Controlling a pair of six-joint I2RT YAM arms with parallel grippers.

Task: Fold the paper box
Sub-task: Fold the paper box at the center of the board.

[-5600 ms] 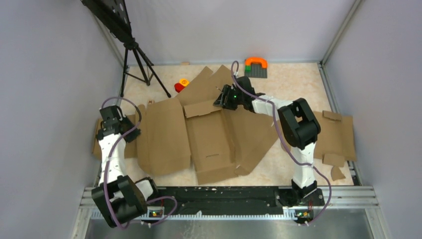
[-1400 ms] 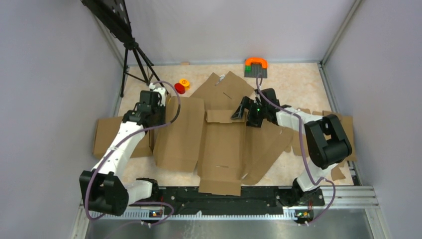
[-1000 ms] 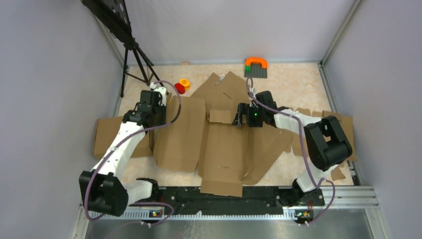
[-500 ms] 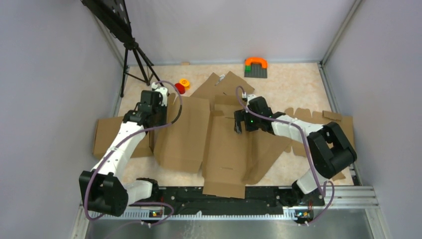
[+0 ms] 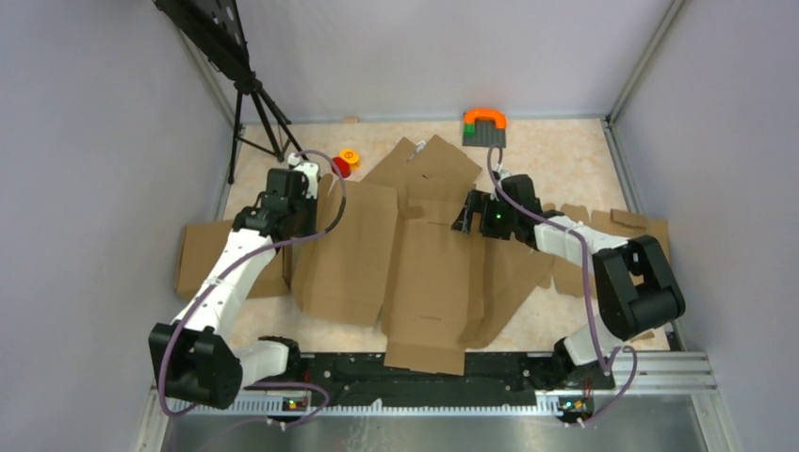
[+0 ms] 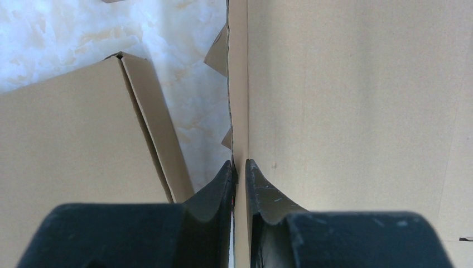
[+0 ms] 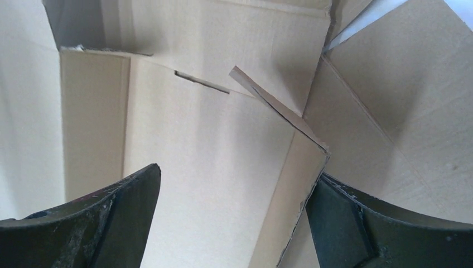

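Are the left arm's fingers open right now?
No, the left fingers are pinched shut on a thin edge of the box.

A pale marbled table [image 5: 556, 151] carries a brown paper box [image 5: 429, 273] across its middle, a cardboard slab [image 5: 203, 250] at left, cardboard scraps [image 5: 627, 226] at right, a red-and-yellow toy [image 5: 344, 162] and an orange-topped block [image 5: 484, 125] at the far side.
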